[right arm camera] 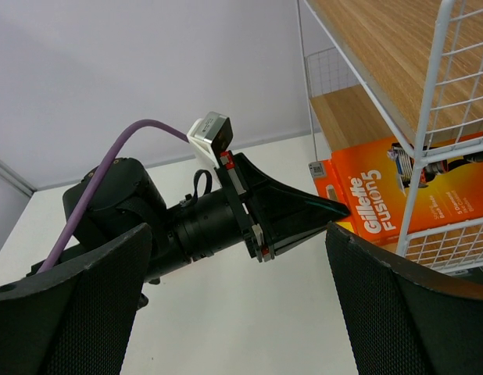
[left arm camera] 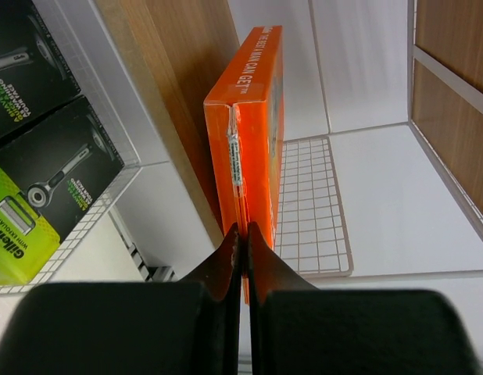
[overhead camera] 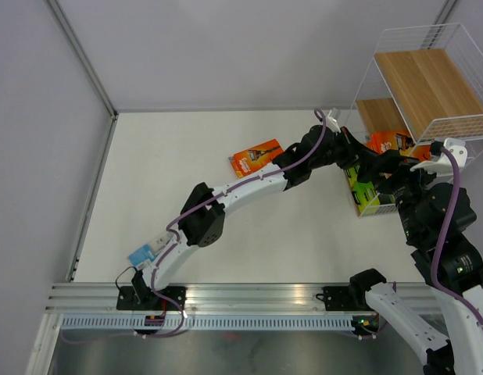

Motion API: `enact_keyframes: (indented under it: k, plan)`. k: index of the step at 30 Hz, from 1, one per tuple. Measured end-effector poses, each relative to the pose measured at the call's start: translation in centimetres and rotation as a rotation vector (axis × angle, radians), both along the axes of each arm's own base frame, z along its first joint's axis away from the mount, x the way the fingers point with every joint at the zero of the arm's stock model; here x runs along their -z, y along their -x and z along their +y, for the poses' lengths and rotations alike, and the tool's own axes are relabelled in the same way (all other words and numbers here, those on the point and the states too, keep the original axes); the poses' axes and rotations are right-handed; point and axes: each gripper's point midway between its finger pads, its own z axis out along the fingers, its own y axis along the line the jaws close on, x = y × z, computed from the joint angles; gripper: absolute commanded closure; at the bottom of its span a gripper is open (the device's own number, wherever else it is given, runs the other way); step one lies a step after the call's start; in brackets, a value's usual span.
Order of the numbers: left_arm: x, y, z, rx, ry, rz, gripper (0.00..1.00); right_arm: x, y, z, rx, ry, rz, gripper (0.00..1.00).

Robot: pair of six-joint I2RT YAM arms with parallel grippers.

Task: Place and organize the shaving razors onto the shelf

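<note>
My left gripper (left arm camera: 243,228) is shut on the edge flap of an orange razor pack (left arm camera: 253,117) and holds it nearly flat at the shelf's (left arm camera: 312,203) middle wood tier. From above, this gripper (overhead camera: 363,153) and pack (overhead camera: 390,142) sit under the white wire shelf's top tier. Two black packs with lime-green ends (left arm camera: 50,176) (left arm camera: 23,62) lie below it, against the shelf (overhead camera: 368,194). A second orange pack (overhead camera: 257,158) lies flat on the table. A blue-card blister pack (overhead camera: 141,255) lies by the left arm's base. My right gripper (right arm camera: 237,258) is open and empty, facing the held pack (right arm camera: 398,195).
The shelf's wire frame (right arm camera: 429,156) and upper wood tier (right arm camera: 382,39) stand over the held pack. The right arm (overhead camera: 441,219) crowds the shelf's front. A metal rail (overhead camera: 249,301) runs along the near table edge, and grey walls close in the left and back.
</note>
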Motion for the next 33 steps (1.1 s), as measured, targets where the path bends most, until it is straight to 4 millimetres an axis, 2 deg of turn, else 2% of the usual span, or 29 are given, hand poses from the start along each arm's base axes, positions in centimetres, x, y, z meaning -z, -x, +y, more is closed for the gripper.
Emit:
enact_keyframes:
  k: [15, 26, 28, 30, 31, 32, 33]
  plan:
    - [0.2, 0.2, -1.6, 0.015, 0.025, 0.034, 0.98, 0.0, 0.0, 0.2, -0.014, 0.024, -0.002, 0.02]
    - [0.3, 0.3, -1.7, 0.019, 0.026, 0.036, 0.95, -0.1, -0.1, 0.2, -0.015, 0.023, -0.006, 0.02]
    - [0.3, 0.3, -1.7, 0.019, 0.025, 0.037, 0.87, -0.1, -0.1, 0.2, -0.015, 0.023, -0.006, 0.02]
    - [0.5, 0.3, -1.7, 0.020, 0.017, 0.036, 0.71, -0.1, -0.1, 0.2, -0.018, 0.024, -0.006, 0.02]
    - [0.7, 0.4, -1.7, 0.021, 0.011, 0.035, 0.62, -0.1, -0.1, 0.3, -0.019, 0.024, -0.006, 0.02]
    - [0.7, 0.4, -1.8, 0.023, 0.008, 0.033, 0.42, -0.1, -0.1, 0.3, -0.022, 0.024, -0.007, 0.02]
    - [0.6, 0.5, -1.8, 0.026, 0.011, 0.025, 0.37, 0.0, -0.1, 0.4, -0.024, 0.023, -0.007, 0.02]
